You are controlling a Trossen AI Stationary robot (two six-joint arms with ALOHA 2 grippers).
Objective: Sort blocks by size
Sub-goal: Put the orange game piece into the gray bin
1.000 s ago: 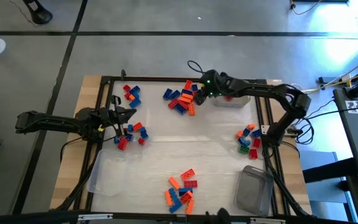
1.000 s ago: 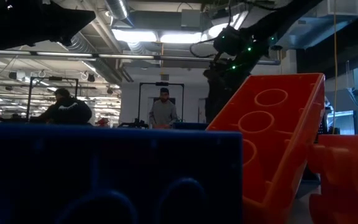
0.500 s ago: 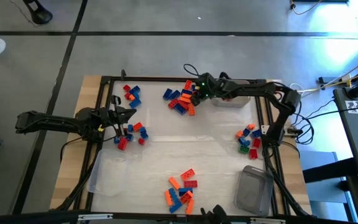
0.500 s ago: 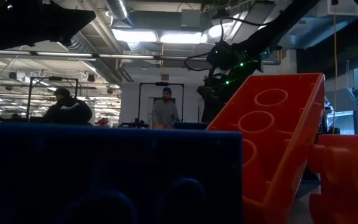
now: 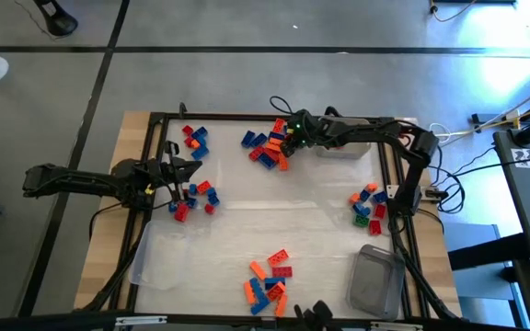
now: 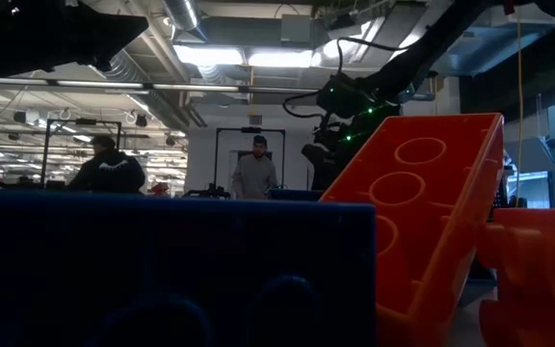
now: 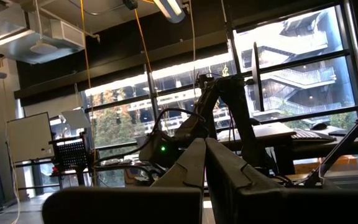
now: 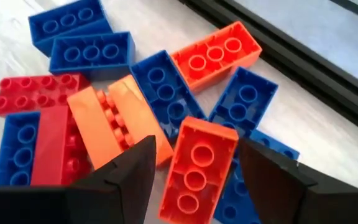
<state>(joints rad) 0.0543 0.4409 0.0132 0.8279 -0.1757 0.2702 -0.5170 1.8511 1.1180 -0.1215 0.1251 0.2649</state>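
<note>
Right gripper (image 8: 194,171) open, fingers either side of orange brick (image 8: 197,162) lying on blocks (image 5: 267,147) at far table edge; only wrist view shows this. High view: other piles spread on table (image 5: 283,211). Left gripper (image 5: 194,173) closed, empty, near left pile (image 5: 194,198).

Even overhead light, backlit dim low view, ceiling glare, blurred foreground blocks (image 6: 422,222)
</note>
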